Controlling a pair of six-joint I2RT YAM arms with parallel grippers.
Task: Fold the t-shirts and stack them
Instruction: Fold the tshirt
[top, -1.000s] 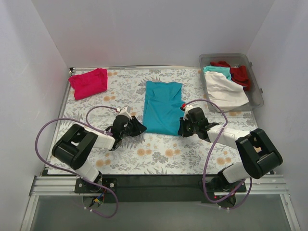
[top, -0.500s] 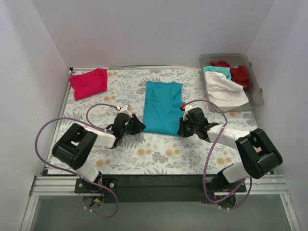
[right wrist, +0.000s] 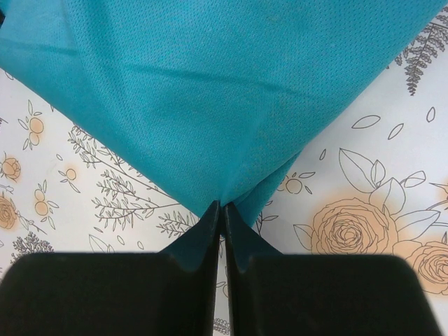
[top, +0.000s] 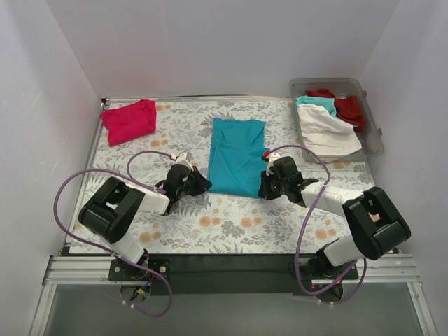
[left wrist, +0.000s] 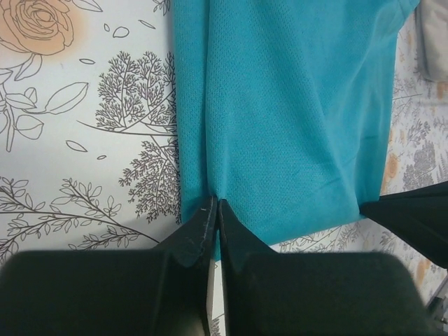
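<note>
You are pinching the teal t-shirt (top: 238, 155) with both arms. Your left jaws are still closing on its near left hem, and the left wrist view is showing a thin bit of fabric caught between the tips. Your right jaws are gripping the near right corner, shut tight, and there the cloth is gathering into a point. The shirt is lying flat as a long strip in the middle of the flowered surface (top: 231, 224), with its near edge between the two arms. The magenta t-shirt (top: 129, 120) is lying folded near the far left corner, well apart. At the far right, the clear bin (top: 376, 129) is holding a white t-shirt (top: 325, 131), a second teal t-shirt (top: 315, 102) and a red t-shirt (top: 348, 107), all crumpled.
</note>
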